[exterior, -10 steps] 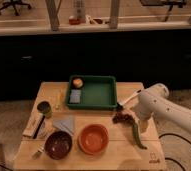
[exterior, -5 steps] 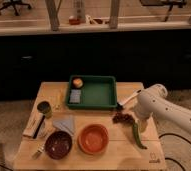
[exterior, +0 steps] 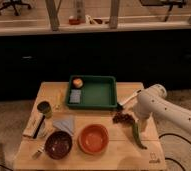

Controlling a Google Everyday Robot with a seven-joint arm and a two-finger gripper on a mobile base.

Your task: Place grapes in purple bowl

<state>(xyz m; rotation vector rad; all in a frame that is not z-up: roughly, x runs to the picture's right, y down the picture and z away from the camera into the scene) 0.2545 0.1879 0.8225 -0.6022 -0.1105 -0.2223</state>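
As the table was inspected from its front, I noted a dark can (exterior: 44, 108) left of the green tray (exterior: 102, 93), off its near left corner. The purple bowl (exterior: 58, 144) stood well in front of that same corner. An orange bowl (exterior: 94, 138) stood in front of the tray's middle. Inside the tray, a small orange fruit (exterior: 77, 82) sat at the far left corner, with a blue-grey block (exterior: 75, 95) just in front of it. The grapes (exterior: 123, 118) lay on the tabletop just in front of the tray's near right corner. My claw (exterior: 120, 106) hung at that corner, directly above the grapes, fingers spread and pinching nothing. A green pepper (exterior: 137, 134) lay farther forward and right of the tray.
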